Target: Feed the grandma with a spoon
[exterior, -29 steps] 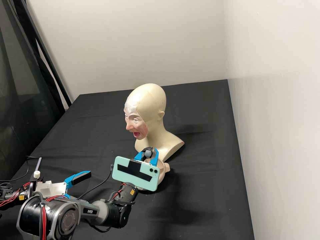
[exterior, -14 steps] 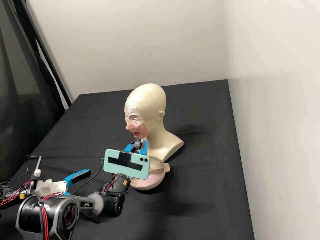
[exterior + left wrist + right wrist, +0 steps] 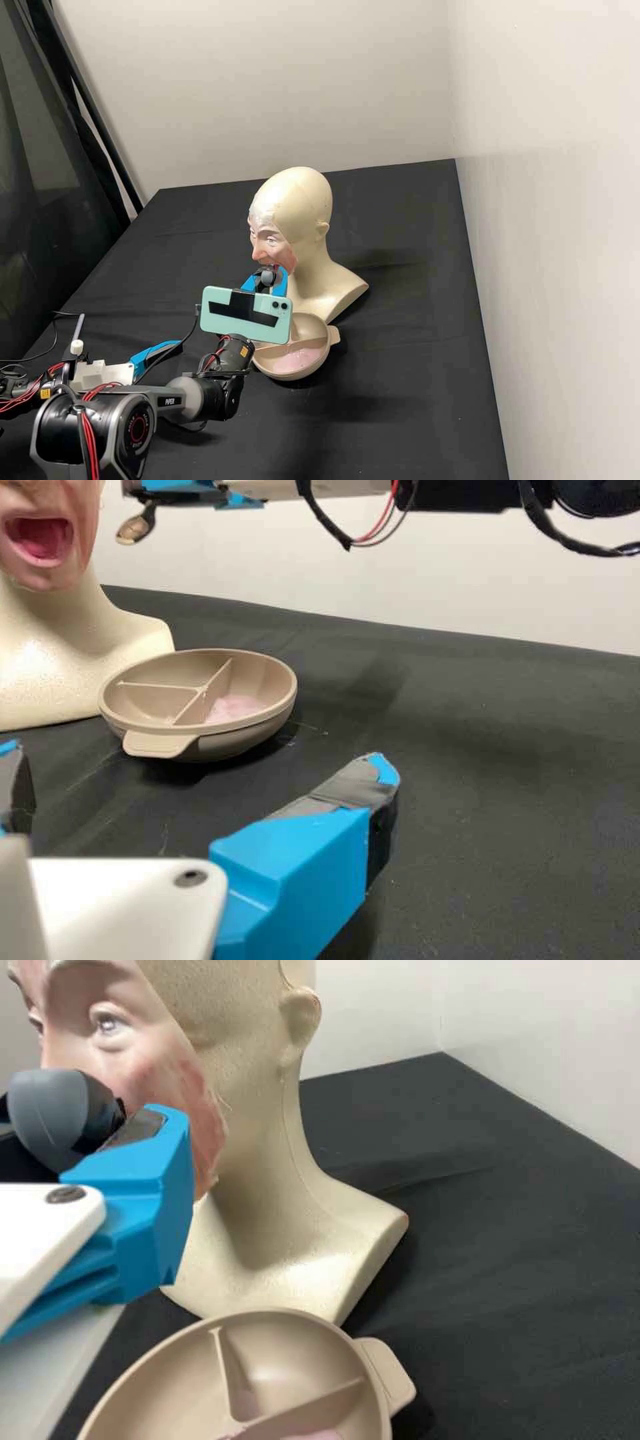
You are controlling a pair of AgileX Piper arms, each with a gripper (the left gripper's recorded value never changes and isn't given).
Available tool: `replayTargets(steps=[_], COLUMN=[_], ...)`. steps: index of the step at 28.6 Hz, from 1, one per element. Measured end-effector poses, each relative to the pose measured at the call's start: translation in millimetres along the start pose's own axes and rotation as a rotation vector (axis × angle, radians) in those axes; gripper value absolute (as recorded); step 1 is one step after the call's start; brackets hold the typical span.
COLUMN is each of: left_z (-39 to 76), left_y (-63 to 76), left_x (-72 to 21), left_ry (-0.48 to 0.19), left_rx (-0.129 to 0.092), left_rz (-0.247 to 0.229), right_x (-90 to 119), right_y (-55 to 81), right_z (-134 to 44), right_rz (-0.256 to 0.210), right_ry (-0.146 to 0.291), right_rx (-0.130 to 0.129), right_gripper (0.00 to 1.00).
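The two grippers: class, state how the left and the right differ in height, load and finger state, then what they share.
The right gripper is high, at the mannequin head's mouth; the left gripper sits low over the bench. The right is shut on the grey spoon; the left is open and holds nothing. Both have bright blue fingers.

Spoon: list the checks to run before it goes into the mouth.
1. Grip: right gripper shut on spoon - ok.
2. Target: mouth open - ok.
3. Approach: spoon tip short of mouth, apart from it - ok.
4. Load: food on spoon - cannot tell.
5. Clearance: left gripper open, low, apart from bowl - ok.
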Motion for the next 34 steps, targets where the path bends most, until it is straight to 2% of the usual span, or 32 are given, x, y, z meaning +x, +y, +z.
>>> replayTargets(steps=[4, 7, 13, 15, 22, 34], left_z=[-0.3, -0.8, -0.8, -1.1, -1.3, -1.5], left_y=[-1.1, -2.5, -2.1, -2.7, -2.6, -2.7], left_x=[0.4, 2.1, 3.7, 5.4, 9.0, 12.6], left_ry=[0.001, 0.002, 0.002, 0.002, 0.001, 0.001], left_rx=[0.0, 0.0, 0.0, 0.0, 0.0, 0.0], left_rz=[-0.004, -0.008, -0.006, -0.007, -0.005, -0.004], right_x=[3.5, 6.6, 11.4, 14.1, 20.6, 30.6], right_y=[-1.6, -3.6, -6.7, -9.4, -15.5, -19.5], right_z=[-6.5, -12.4, -19.7, -21.6, -23.6, -19.2], right_rz=[-0.007, -0.014, -0.01, -0.013, -0.027, -0.022], right_ry=[0.014, 0.022, 0.033, 0.032, 0.027, 0.008], right_rx=[-0.002, -0.015, -0.005, -0.014, -0.029, -0.016], right_gripper=[0.0, 0.0, 0.0, 0.0, 0.0, 0.0])
